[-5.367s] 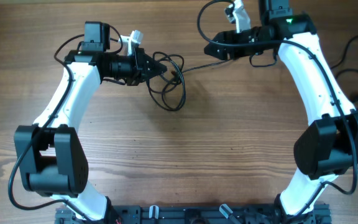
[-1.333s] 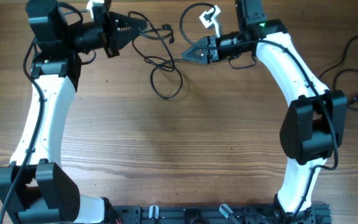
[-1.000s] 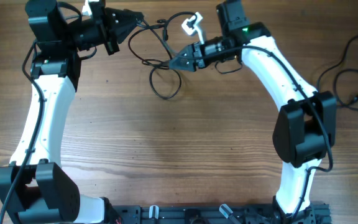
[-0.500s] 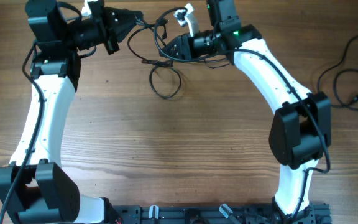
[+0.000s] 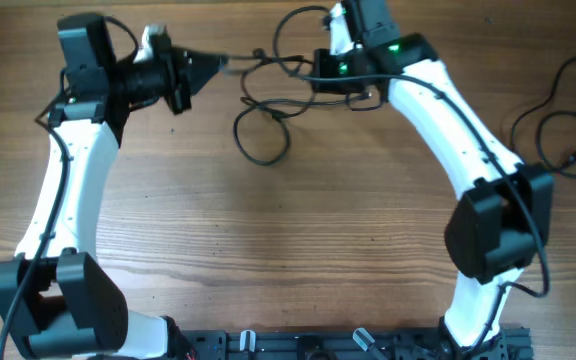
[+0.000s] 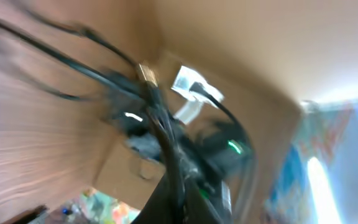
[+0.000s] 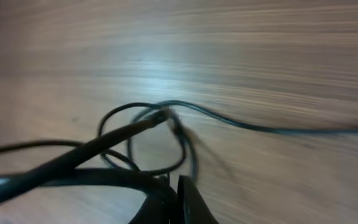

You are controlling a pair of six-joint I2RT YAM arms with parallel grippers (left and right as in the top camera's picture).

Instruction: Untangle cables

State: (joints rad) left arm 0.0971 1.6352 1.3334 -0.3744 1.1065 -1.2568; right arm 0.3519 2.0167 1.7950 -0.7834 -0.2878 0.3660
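A: Looking down from above, where are they?
B: The thin black cables are at the far side of the brown wooden table, running between the two grippers. One open loop lies flat on the wood below the crossing strands.
A: How is the left gripper set?
B: It points right, fingers drawn together to one tip. A strand comes straight out of that tip toward the tangle. The right gripper meets the bunch from the other side; from up here I cannot tell how its fingers stand. A loose black cord curls by the right edge, well apart.
A: And the left wrist camera?
B: Badly smeared. The dark fingers at the bottom are pressed together on a strand that runs up and away from them. Further along it there is a small metal plug end. Behind, I make out the right arm with a green lamp lit.
A: The right wrist camera?
B: Blurred too, but clearer. The two dark fingertips sit close together at the bottom edge. A thick-looking strand comes in from the left and ends between them, so they pinch it. Beyond, on the wood, the cables form a round loop with a crossing at its top right, and one strand trails off to the right edge.
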